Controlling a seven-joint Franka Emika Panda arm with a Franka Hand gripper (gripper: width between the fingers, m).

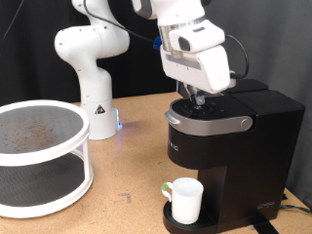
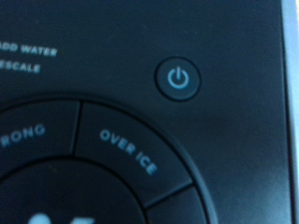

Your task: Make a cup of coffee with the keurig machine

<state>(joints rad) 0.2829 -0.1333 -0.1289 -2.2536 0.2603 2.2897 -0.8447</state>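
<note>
Control panel of the boxy matte-black keurig machine (image 2: 140, 112) fills the wrist view; blue-lit round power button (image 2: 179, 78) sits close ahead. Gripper (image 1: 198, 97) is directly above the brew head, finger state unclear. Small white handled cup (image 1: 185, 199) stands below on the drip tray.

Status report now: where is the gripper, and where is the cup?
Gripper down on top of keurig machine, at its button panel. Cup upright on drip tray under brew head. Nothing in the way.

Matte-black keurig machine (image 1: 232, 136) with blue-lit power button (image 2: 178, 77); plain white cup (image 1: 186, 199)
</note>
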